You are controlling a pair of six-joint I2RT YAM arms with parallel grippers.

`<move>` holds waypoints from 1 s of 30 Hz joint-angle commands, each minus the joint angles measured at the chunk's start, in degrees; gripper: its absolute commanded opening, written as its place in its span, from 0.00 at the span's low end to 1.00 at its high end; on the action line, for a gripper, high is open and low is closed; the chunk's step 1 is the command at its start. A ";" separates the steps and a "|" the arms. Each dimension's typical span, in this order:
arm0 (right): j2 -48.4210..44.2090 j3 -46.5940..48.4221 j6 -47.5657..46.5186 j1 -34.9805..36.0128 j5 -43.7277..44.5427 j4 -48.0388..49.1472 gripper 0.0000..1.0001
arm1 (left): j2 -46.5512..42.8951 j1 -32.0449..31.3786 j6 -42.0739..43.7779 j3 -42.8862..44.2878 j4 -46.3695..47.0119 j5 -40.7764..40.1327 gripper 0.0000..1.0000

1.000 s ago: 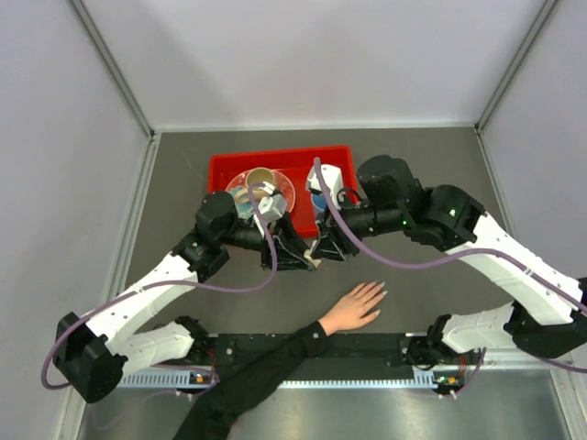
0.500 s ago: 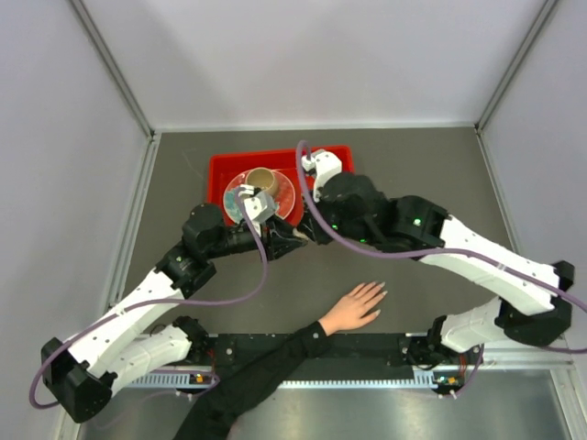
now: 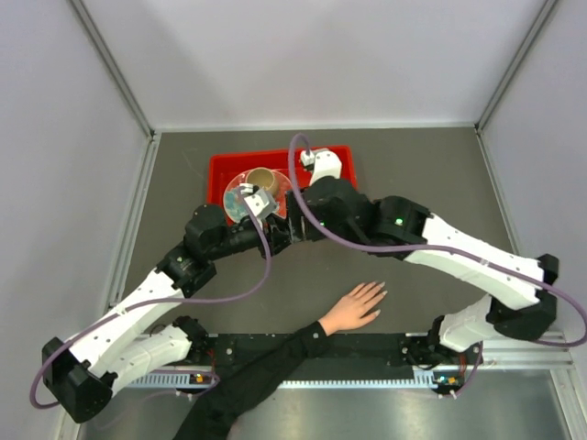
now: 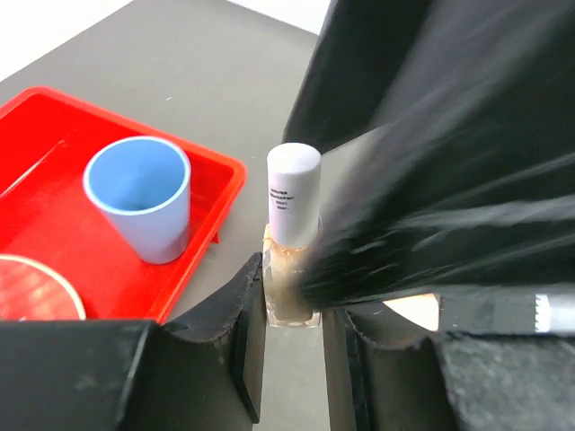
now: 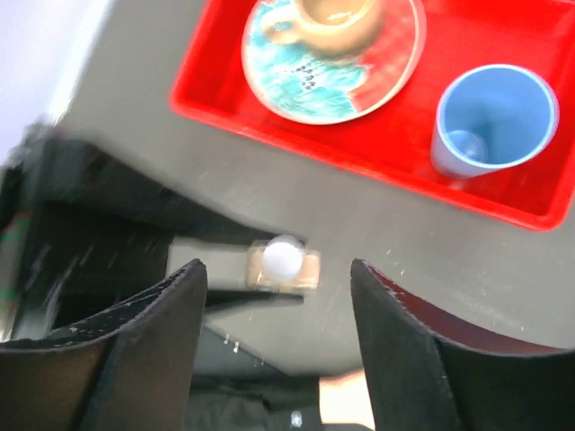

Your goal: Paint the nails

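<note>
Top external view: the hand [image 3: 353, 309] is laid palm down at the near edge of the surface [image 3: 440, 183], right of middle. The nails [image 3: 380, 292] are too small for any polish to be judged. Both arms meet just in front of the red tray [image 3: 220, 167], well apart from the hand.

Left wrist view: the left fingers [image 4: 292, 310] are clamped on the polish bottle [image 4: 289, 287], held upright, white cap [image 4: 294, 180] on. A blue cup [image 4: 139, 202] stands in the tray's corner nearby.

Right wrist view: the right fingers [image 5: 274, 274] are spread apart above the cap. Uncapping is judged the step in hand. The cap should be centred, gripped clear of the left fingers, and twisted with the bottle kept upright. The tray rim, the blue cup and the plate [image 5: 332, 85] bearing a tan cup [image 5: 337, 18] lie close behind and could be knocked.
</note>
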 commanded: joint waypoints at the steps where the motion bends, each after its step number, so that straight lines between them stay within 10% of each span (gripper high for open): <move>1: -10.46 -1.58 -8.51 -2.61 -13.40 2.43 0.67 | 2.18 -0.06 -0.61 4.69 3.81 7.48 0.00; 12: -15.24 -3.00 -27.84 -10.00 -46.55 -2.30 0.51 | 6.58 -0.15 -11.15 5.30 14.96 40.54 0.00; 21: -11.54 -1.33 -30.50 -11.05 -49.37 -3.02 0.50 | 7.37 -0.50 -11.50 5.48 14.70 42.06 0.00; 30: -11.19 -2.90 -29.27 -10.96 -51.47 -2.76 0.13 | 6.15 -0.67 -8.52 5.57 12.07 34.87 0.00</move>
